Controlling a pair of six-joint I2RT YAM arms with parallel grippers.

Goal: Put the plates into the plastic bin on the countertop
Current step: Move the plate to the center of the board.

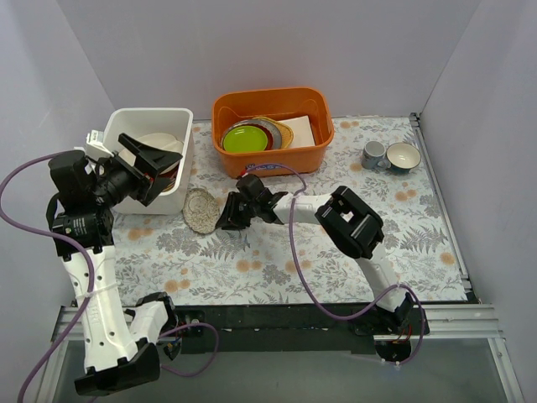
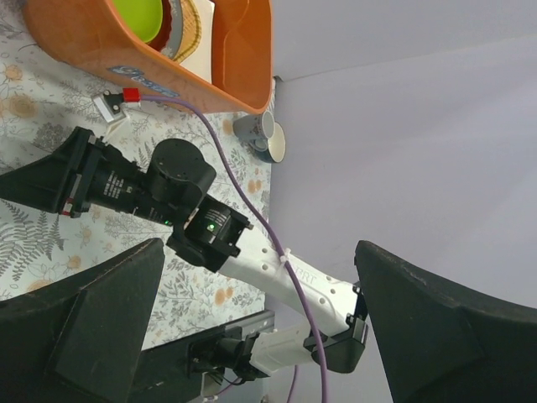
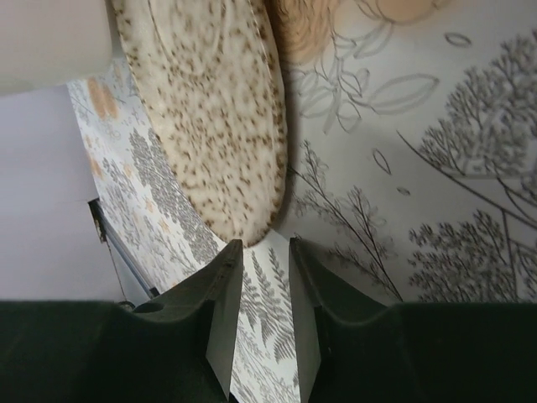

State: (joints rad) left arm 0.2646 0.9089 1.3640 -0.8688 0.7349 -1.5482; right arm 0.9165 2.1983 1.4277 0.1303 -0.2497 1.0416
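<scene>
The speckled oval plate (image 1: 200, 210) lies on the fern-print countertop (image 1: 336, 252) beside the white plastic bin (image 1: 180, 197), its far edge against the bin wall. My right gripper (image 1: 225, 220) is low at the plate's right edge. In the right wrist view its jaws (image 3: 264, 243) stand slightly apart and empty, their tips just short of the plate's rim (image 3: 210, 117). My left gripper (image 1: 155, 164) hovers over the bin, wide open and empty (image 2: 258, 252). A cream plate (image 1: 159, 143) and a red-orange one (image 1: 171, 171) lie in the bin.
The orange tub (image 1: 273, 159) at the back holds the lime-green plate (image 1: 245, 138) and other plates (image 1: 273, 128). Two cups (image 1: 390, 157) stand at the back right. In the left wrist view, the tub (image 2: 101, 42), the cups (image 2: 264, 138) and my right arm (image 2: 176, 180) show.
</scene>
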